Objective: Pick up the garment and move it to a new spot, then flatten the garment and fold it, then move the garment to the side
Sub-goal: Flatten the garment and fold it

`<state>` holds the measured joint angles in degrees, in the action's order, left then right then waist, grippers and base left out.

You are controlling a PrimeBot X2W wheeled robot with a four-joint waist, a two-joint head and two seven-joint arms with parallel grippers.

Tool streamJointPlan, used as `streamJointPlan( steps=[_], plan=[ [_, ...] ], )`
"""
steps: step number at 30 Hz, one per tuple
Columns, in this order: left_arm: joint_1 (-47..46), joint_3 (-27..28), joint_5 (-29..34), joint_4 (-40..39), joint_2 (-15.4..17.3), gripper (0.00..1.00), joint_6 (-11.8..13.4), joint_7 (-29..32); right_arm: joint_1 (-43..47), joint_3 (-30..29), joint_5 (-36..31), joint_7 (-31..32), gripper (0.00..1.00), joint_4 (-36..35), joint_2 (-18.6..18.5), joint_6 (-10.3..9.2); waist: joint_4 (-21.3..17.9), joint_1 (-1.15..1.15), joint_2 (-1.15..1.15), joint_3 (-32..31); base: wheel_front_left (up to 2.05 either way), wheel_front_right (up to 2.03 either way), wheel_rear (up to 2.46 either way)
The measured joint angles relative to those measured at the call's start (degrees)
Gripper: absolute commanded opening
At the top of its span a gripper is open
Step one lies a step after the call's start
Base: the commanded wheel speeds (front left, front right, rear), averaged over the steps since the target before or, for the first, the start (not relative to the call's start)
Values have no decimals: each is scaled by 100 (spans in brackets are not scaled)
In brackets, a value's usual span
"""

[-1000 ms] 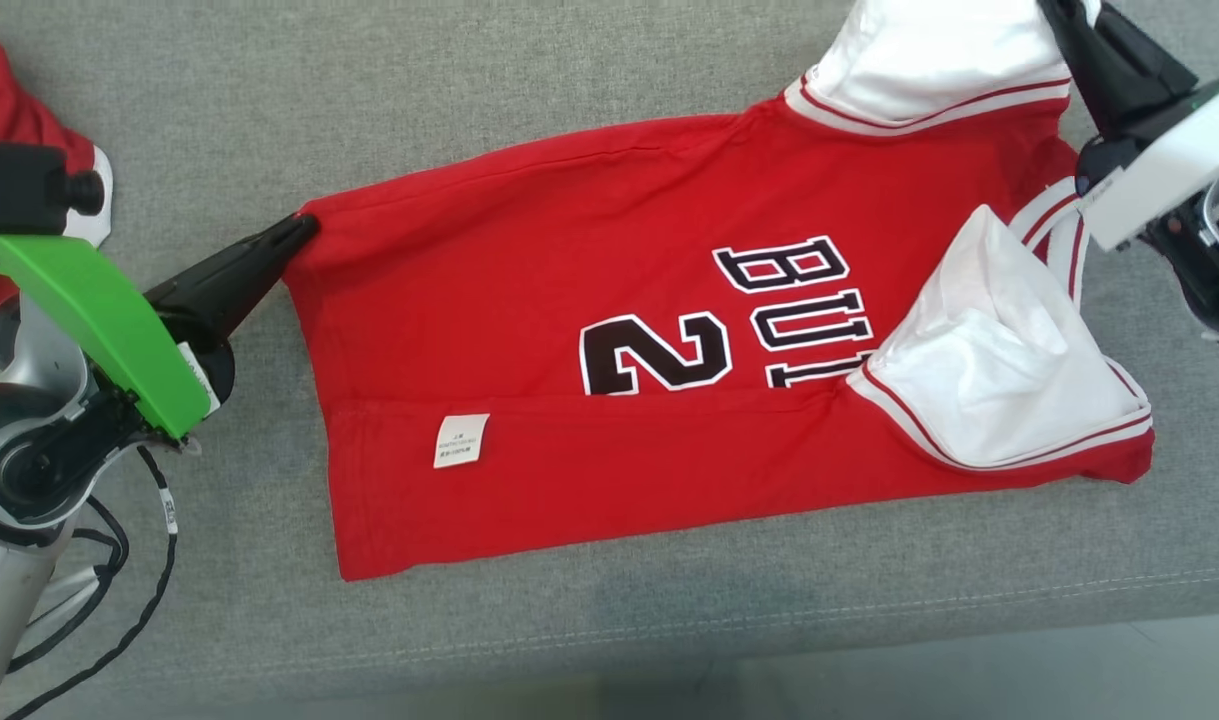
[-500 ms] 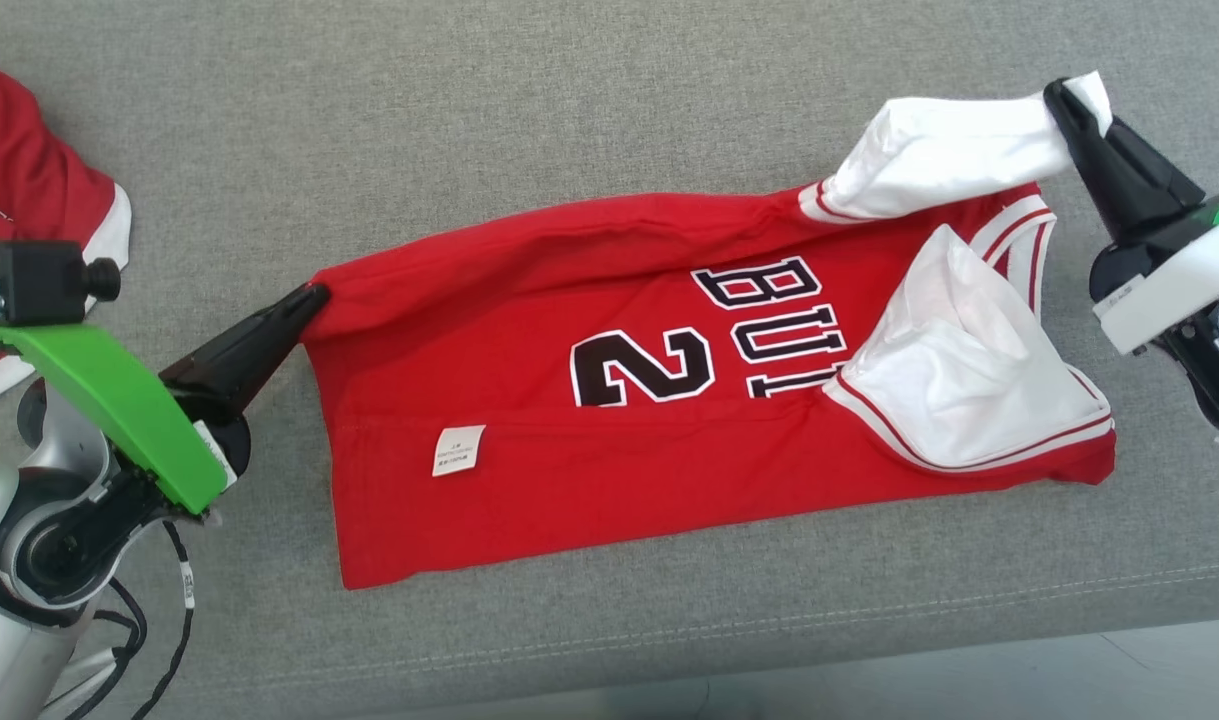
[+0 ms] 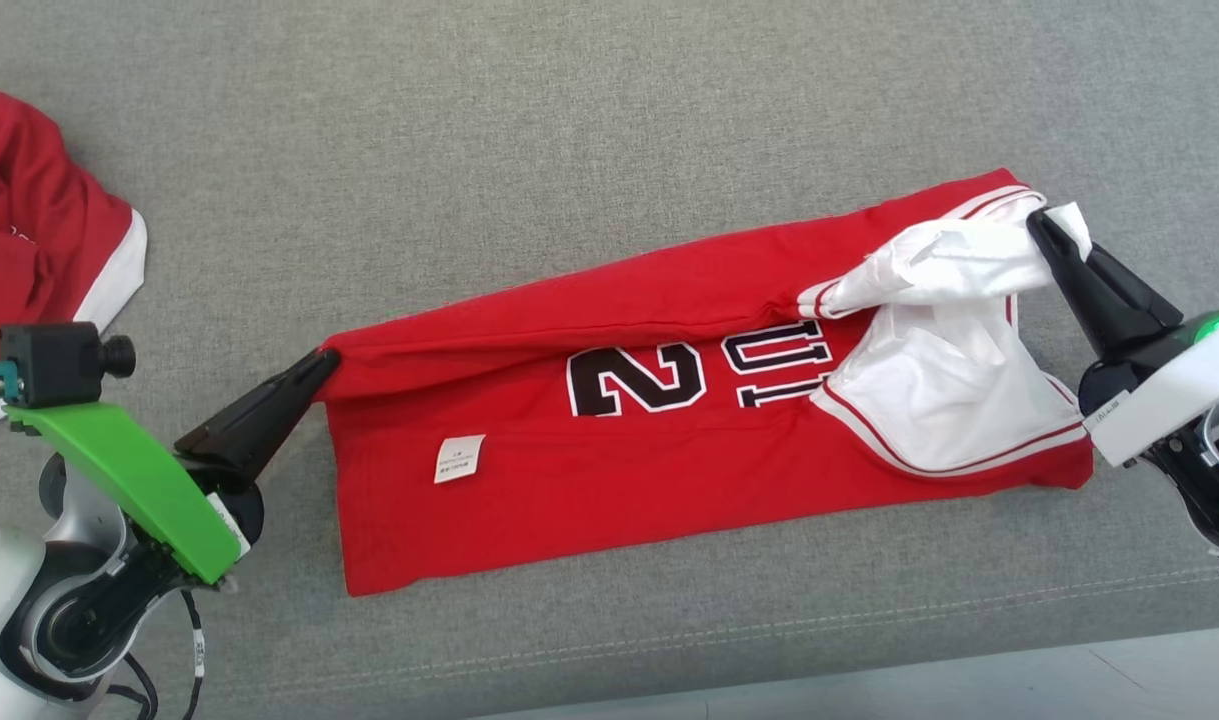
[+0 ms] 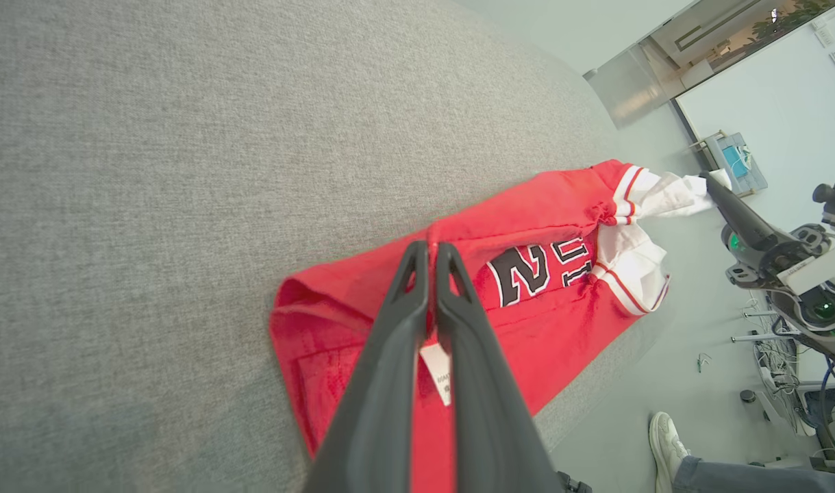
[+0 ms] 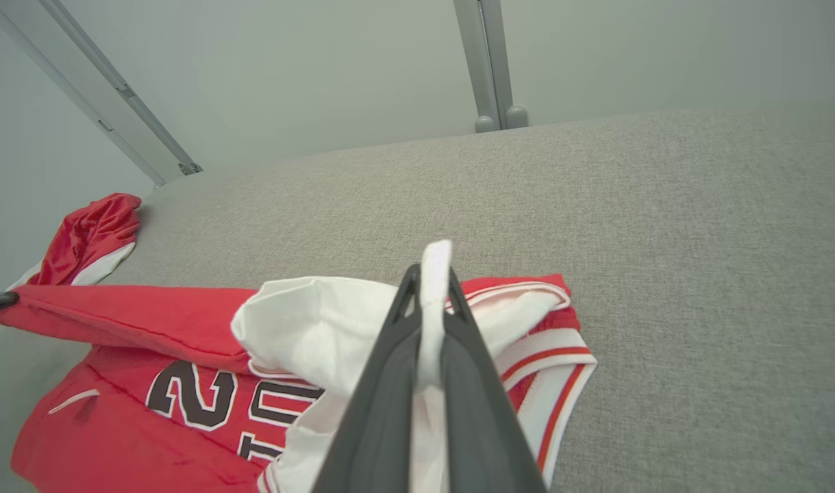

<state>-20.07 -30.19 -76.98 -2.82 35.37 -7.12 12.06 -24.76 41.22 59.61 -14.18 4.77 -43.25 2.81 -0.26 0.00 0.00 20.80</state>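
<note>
**Lengthwise fold in hand, both ends held**

Nearest the robot, the long near edge of the red jersey (image 3: 589, 500) lies flat on the grey padded surface (image 3: 569, 120), well inside its stitched front seam. A small white care label (image 3: 459, 458) faces up on this lower layer.

At the jersey's left end, the left gripper (image 3: 321, 360) is clamped on the red corner of the upper layer, with no gap between the fingers. At the right end, the right gripper (image 3: 1037, 218) is pinched shut on a bunch of white fabric (image 3: 954, 262) at the shoulder, and a tab of it pokes out past the fingertips. Between them, the upper layer hangs as a raised ridge over the number and lettering.

The step looks like a fold along the jersey's length, roughly half made. To do it well, both ends should travel towards the near edge at the same pace. The cloth between them should be taut enough to lose the ridge, yet not drag the lower layer. The white bunch on the right is crumpled and could trap a crease, so it needs laying out flat before release.

Farther off at the left lies a second red garment (image 3: 39, 240), well apart. The jersey sits in no container. In the left wrist view, a distant pale tray (image 4: 736, 161) holds something blue, too small to identify.
</note>
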Motion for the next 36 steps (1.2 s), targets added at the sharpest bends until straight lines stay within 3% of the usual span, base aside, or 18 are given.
streamJointPlan(
  steps=[9,18,20,21,22,23,24,36],
  plan=[
    [276,-93,-42,-138,68,0,0,-10,478,8,36,-9,0,-194,-253,-191,-16,0,0,-44,0,0,0],
    [383,-226,-31,-143,122,0,0,-10,817,194,38,-5,0,-202,-407,-230,8,0,0,-47,0,0,0],
    [423,-259,-32,-138,122,20,0,-9,882,244,38,19,0,-204,-425,-240,18,0,0,-48,0,0,0],
    [452,-289,-32,-138,122,34,0,-9,911,264,38,18,13,-207,-428,-240,23,0,0,-49,0,0,0],
    [486,-312,-32,-138,120,61,0,-9,930,281,36,21,37,-208,-433,-240,25,0,0,-50,0,0,0],
    [514,-330,-32,-132,120,96,0,-9,939,309,27,60,59,-209,-449,-240,27,0,0,-52,0,0,0],
    [538,-343,-31,-107,120,100,0,-9,948,321,5,60,100,-209,-463,-242,27,0,0,-55,0,0,0],
    [630,-465,533,371,361,100,103,-74,1162,359,191,337,100,-190,-642,-298,26,0,0,-189,0,0,0]
  ],
)
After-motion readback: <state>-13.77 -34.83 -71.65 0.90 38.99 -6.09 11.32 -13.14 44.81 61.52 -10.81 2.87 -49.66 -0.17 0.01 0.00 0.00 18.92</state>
